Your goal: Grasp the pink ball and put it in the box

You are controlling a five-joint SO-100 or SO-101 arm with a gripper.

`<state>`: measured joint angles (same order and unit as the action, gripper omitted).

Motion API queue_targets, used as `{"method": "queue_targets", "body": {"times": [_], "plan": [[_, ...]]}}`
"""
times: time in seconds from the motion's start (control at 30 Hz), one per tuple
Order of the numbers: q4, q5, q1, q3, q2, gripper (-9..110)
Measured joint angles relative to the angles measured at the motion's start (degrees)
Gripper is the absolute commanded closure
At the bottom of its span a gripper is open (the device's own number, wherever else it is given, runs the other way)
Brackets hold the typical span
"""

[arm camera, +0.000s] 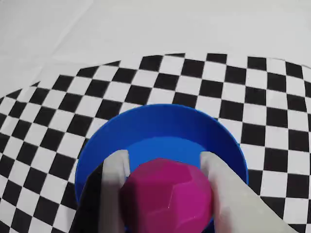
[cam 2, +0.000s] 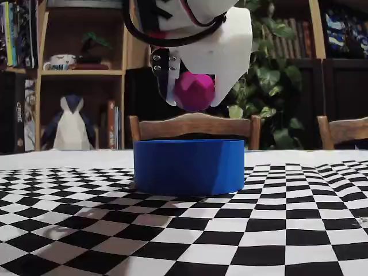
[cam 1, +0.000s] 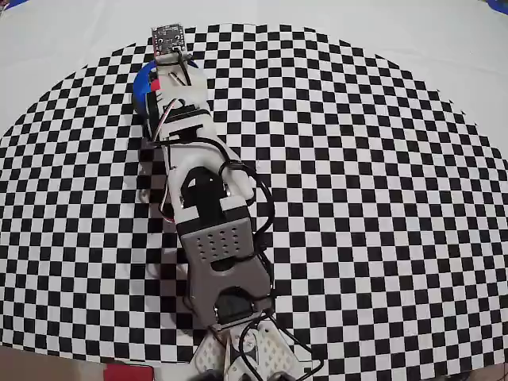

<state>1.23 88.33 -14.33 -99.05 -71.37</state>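
gripper (arm camera: 165, 167) clamped on faceted matte pink ball (arm camera: 167, 196), frame bottom, above round smooth blue box (arm camera: 160, 121); checkered cloth (arm camera: 272, 121).

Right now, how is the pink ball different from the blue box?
The pink ball is small and magenta with flat facets; the box is much bigger, bright blue and smooth-walled. The ball is up in the air, pinched between the fingers; the box sits on the checkered table below it. The ball is solid, the box open-topped. Both look round from above.
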Motion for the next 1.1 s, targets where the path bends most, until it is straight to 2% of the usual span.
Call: {"method": "queue_targets", "body": {"times": [1.1], "plan": [[0.0,0.0,0.2,10.3,8.9,101]]}}
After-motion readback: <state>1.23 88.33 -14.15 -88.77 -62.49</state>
